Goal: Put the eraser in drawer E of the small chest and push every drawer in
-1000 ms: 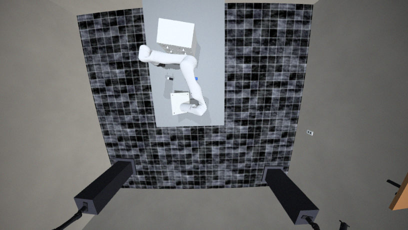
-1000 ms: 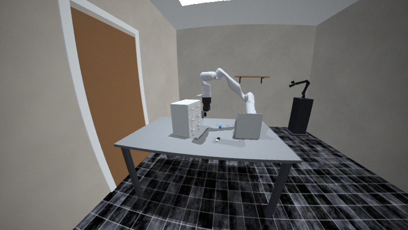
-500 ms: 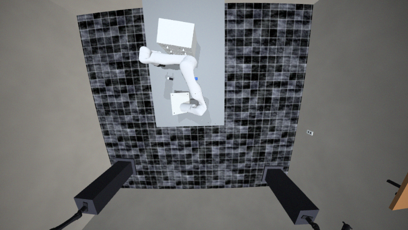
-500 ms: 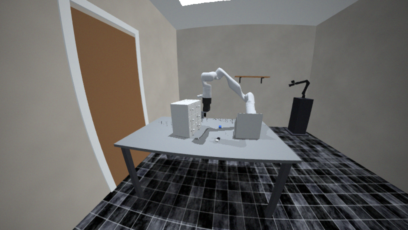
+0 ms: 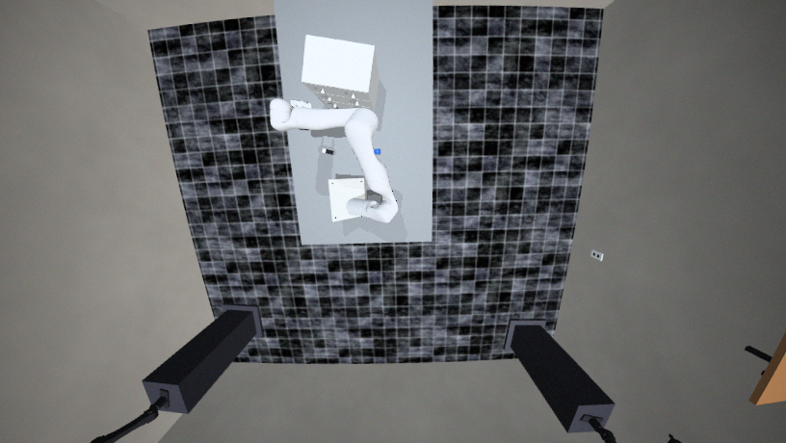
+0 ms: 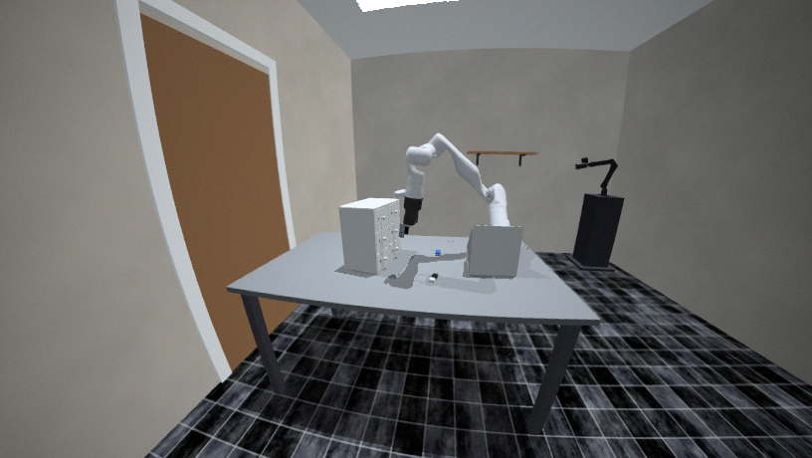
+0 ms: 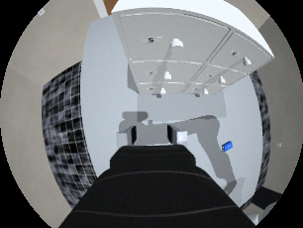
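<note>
Black 2-finger gripper on the white jointed arm, fingers spread wide with nothing between them, hanging left of centre in the exterior view just beside the knobbed front of the white box-shaped chest of small drawers. All drawers seemingly pushed in; letter marks too small to read. Small black-and-white block, seemingly the eraser, lying low at centre on the grey table, well apart from the gripper, with a small blue cube farther back beside a plain grey box.
</note>
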{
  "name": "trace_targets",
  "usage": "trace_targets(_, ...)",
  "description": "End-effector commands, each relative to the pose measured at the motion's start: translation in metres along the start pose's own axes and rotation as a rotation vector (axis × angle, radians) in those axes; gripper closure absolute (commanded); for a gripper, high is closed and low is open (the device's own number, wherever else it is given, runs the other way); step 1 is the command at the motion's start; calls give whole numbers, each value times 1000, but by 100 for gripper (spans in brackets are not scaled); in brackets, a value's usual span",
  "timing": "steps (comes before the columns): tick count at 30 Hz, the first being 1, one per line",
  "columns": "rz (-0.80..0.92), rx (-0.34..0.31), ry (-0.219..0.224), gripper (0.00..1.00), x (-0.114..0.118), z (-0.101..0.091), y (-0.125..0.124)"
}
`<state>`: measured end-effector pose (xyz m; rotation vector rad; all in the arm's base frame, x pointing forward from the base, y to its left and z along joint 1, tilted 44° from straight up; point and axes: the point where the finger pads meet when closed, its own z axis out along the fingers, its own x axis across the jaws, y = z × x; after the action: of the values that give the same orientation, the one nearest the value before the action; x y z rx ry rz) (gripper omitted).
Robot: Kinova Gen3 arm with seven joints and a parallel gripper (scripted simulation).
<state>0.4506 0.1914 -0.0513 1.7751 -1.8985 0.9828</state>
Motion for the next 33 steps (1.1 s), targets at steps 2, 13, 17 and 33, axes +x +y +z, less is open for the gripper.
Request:
trace_targets(2, -9, 37, 1, 0, 0, 1, 1)
trace_targets(13, -9, 144, 1, 0, 0, 11, -4)
trace_targets(17, -9, 195, 0, 0, 0, 15, -6)
trace_targets(33, -9, 380, 0, 0, 0, 32, -14)
